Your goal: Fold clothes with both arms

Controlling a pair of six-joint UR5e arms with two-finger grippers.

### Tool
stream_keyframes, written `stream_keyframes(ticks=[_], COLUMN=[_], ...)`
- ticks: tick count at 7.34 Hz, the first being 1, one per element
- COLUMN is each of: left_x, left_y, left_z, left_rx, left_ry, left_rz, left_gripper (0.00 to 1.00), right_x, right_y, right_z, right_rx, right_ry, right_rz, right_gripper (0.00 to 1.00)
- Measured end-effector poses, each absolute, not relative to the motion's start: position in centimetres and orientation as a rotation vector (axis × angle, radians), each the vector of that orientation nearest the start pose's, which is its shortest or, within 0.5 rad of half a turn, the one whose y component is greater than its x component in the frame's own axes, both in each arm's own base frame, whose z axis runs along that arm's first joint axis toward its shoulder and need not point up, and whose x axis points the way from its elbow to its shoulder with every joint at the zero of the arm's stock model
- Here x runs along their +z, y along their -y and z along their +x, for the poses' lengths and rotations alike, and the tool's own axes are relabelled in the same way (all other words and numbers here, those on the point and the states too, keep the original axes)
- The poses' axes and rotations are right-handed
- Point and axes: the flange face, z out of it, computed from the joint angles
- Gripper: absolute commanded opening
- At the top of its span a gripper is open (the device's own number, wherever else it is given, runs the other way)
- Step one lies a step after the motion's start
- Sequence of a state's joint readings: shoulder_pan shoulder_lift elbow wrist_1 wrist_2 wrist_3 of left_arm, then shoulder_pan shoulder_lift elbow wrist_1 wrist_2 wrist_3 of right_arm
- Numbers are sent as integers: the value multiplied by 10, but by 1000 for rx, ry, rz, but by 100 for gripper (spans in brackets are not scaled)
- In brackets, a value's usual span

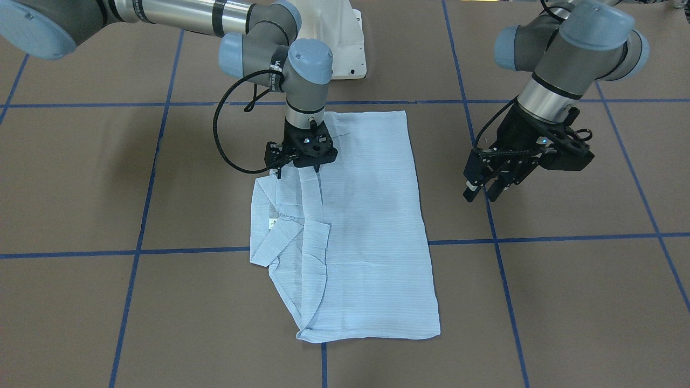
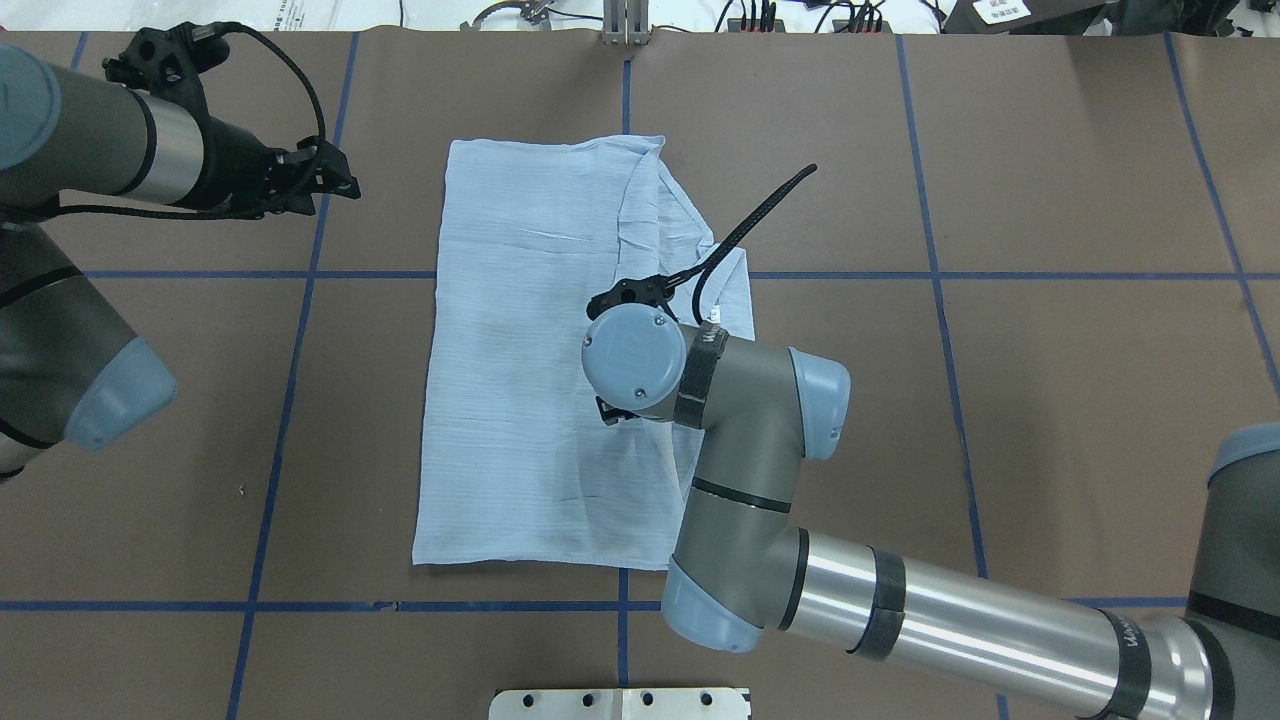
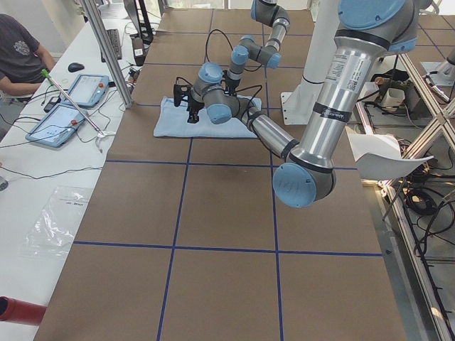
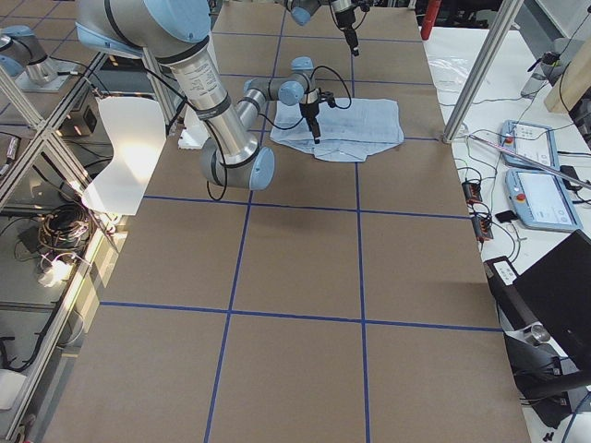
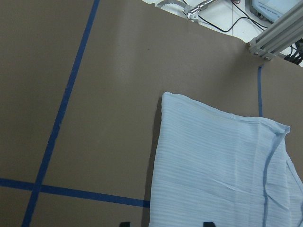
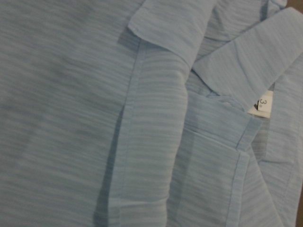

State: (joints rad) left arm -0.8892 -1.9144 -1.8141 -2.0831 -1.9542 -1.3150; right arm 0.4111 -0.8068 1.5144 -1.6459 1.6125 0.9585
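Observation:
The light-blue striped shirt [image 1: 372, 226] lies flat on the brown table, folded into a long rectangle. Its collar and a white label [image 1: 272, 222] show along one long edge. My right gripper [image 1: 298, 171] points straight down onto the shirt near the collar. Its fingers are apart, their tips at the cloth, and its wrist view is filled by shirt folds [image 6: 156, 118]. In the overhead view the wrist hides this gripper. My left gripper [image 1: 481, 195] hovers open beside the shirt's other long edge, off the cloth. Its fingertips [image 5: 207, 223] show wide apart in the left wrist view, at the bottom edge.
Blue tape lines [image 1: 145, 178] grid the brown table. The white pedestal base [image 1: 345, 48] stands behind the shirt. A person [image 3: 18, 57] sits at a side bench with tablets [image 3: 64, 114], and an aluminium post [image 3: 106, 50] stands there.

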Motion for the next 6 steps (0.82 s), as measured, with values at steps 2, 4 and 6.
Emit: stream_keyframes(ticks=[2,4,6], left_x=[296,293,288], left_y=[523,522,519], left_z=[301,300,297], left_rx=[-353,-351,-353], left_ry=[-1107,-1113,-1111], left_rz=[301,301,300], left_gripper=[60,60,60], right_x=[280,305,301], right_y=[425,433,434], right_z=[-565,-501,-490], right_rx=[-236,-273,-226], right_ry=[548,534,546], right_rz=[274,263,243], right_gripper=[100,100,100])
